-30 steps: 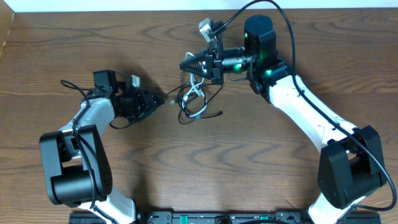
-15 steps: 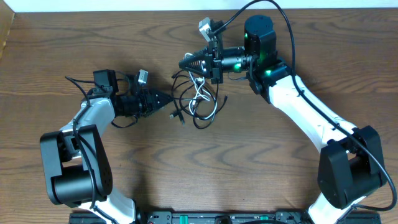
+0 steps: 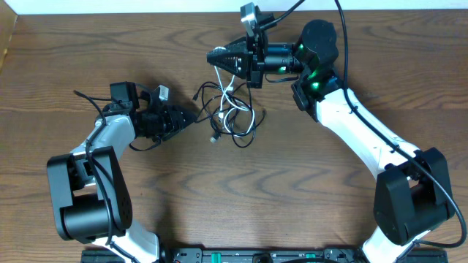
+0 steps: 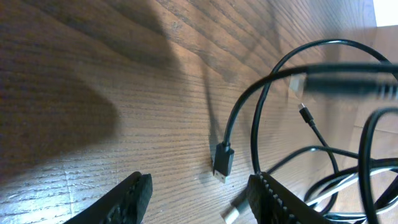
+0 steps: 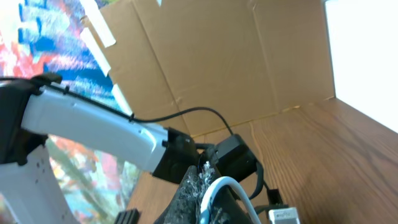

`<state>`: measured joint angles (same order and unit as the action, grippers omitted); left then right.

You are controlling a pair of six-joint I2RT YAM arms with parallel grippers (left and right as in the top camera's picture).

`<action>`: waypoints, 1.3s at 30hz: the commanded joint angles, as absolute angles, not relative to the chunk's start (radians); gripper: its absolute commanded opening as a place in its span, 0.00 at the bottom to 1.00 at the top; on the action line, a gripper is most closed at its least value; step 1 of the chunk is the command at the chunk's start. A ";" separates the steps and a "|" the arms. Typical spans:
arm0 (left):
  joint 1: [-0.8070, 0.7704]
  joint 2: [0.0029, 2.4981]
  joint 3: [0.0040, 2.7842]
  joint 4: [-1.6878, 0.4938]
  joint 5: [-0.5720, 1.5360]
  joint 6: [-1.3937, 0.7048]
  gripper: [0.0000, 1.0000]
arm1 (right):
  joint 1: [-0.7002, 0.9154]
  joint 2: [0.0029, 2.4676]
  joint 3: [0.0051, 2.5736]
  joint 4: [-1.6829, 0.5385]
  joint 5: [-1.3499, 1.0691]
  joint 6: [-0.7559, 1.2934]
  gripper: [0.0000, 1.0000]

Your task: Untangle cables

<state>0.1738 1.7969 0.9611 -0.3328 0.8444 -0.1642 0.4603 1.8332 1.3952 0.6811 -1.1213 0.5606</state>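
Right gripper (image 3: 217, 57) is clamped tight on the white cable (image 5: 219, 181), raised above the tabletop (image 3: 292, 190); the pinch point is blurred in the wrist view. Left gripper (image 3: 190, 118) is held half open, nothing clasped. Black cable (image 4: 222, 160) lies tangled with the white one between both grippers, its loops cut off at the frame edge.

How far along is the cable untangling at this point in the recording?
Done: nothing yet; the white cable and black cable are one crossed bundle. In hand: the right gripper is shut on the white cable; the left gripper, jaws open and empty, points at the black cable's plug. Left: separating the two cords fully.
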 commanded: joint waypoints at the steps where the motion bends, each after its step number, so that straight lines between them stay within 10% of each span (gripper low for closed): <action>1: 0.173 1.797 0.974 -0.334 0.879 -0.177 0.55 | 0.467 1.806 1.399 0.692 -1.045 0.598 0.01; 8: 0.173 1.797 0.974 -0.319 1.155 -0.043 0.60 | 0.478 1.806 1.399 0.693 -0.942 0.597 0.01; 39: 0.173 1.797 0.974 -0.304 1.035 -0.064 0.66 | 0.482 1.807 1.399 0.367 -1.346 0.489 0.01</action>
<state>0.1738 1.7969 0.9611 -0.3054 1.0409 -0.0734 0.4755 1.8324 1.3952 0.3695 -1.2953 0.5140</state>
